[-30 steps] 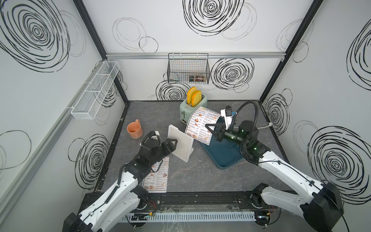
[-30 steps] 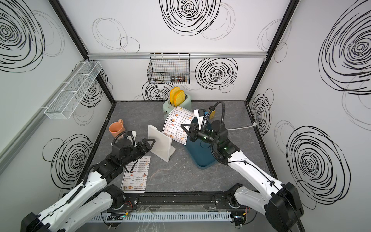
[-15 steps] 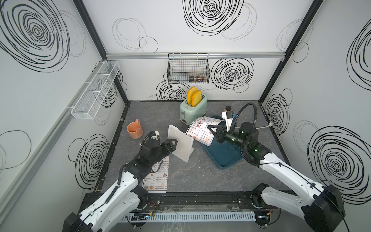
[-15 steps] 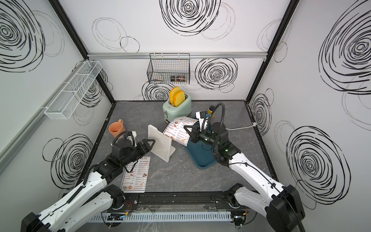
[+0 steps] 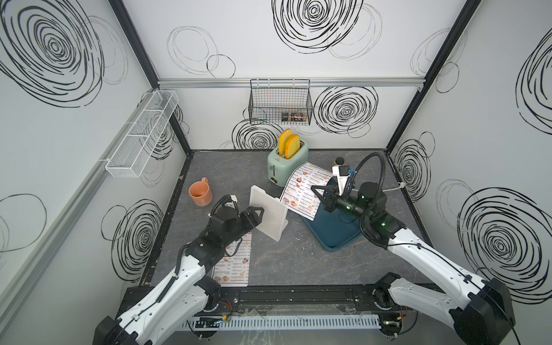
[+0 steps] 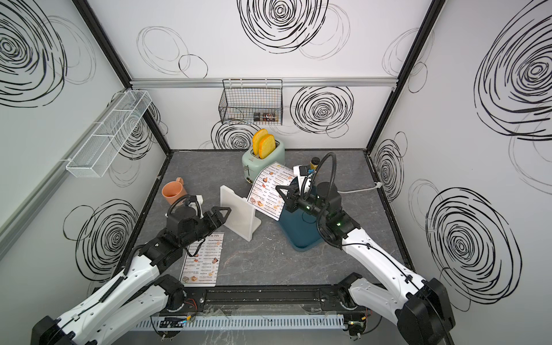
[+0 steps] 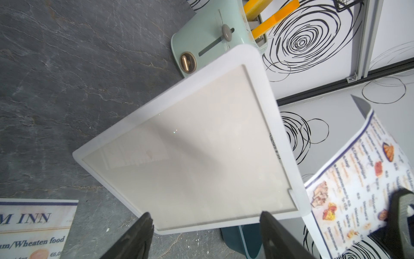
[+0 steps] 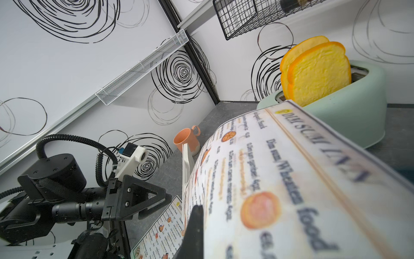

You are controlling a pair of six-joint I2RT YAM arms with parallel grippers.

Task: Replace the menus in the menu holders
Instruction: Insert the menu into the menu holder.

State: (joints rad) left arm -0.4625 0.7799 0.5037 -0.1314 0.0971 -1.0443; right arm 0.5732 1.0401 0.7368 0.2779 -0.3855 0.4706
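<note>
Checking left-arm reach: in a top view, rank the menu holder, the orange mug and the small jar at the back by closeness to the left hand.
1. Menu holder: just ahead of the left hand, mid-table.
2. Orange mug: toward the left wall.
3. Small jar: back right, near the rear wall.

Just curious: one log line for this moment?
left gripper: open, at menu holder | right gripper: shut on menu | second menu: flat on table

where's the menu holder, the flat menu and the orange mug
menu holder (image 5: 271, 213): in a top view, middle of its panel
flat menu (image 5: 239, 265): in a top view, uncovered printed part
orange mug (image 5: 200, 193): in a top view, its opening
</note>
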